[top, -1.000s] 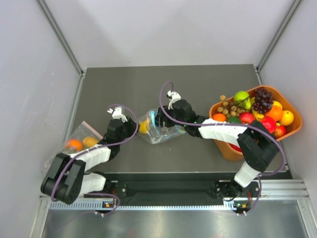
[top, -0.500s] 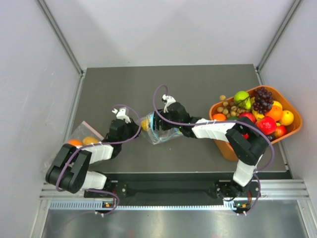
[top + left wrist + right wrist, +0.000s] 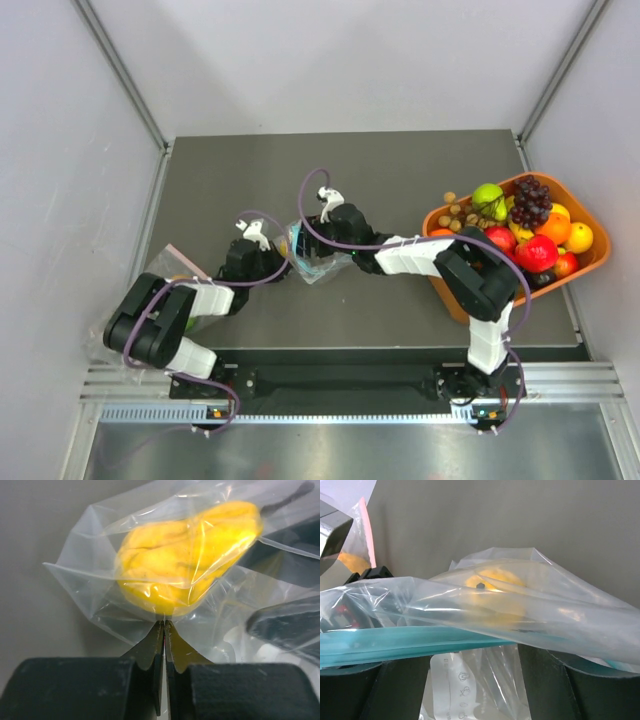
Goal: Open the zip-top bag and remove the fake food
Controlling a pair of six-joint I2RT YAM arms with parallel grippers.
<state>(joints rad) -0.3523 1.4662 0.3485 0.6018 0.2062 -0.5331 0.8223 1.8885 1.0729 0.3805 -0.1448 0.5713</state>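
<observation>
While lying between both claws and touching each: bag (image 3: 312, 256), with yellow fruit (image 3: 186, 565) inside, sitting straight ahead of left claw (image 3: 164, 624). Clenching there on a fold of bag film, just under the fruit. Running crosswise over right claw (image 3: 470, 680): teal strip (image 3: 395, 642), jaws standing wide, no clamp showing. Judging the mouth nearer right claw, so needing a pinch there first.

The left arm (image 3: 205, 298) and right arm (image 3: 408, 257) are built of black joints and white shells, with purple cable (image 3: 302, 195) looped along; the left gripper (image 3: 164, 622) is matte black.
</observation>
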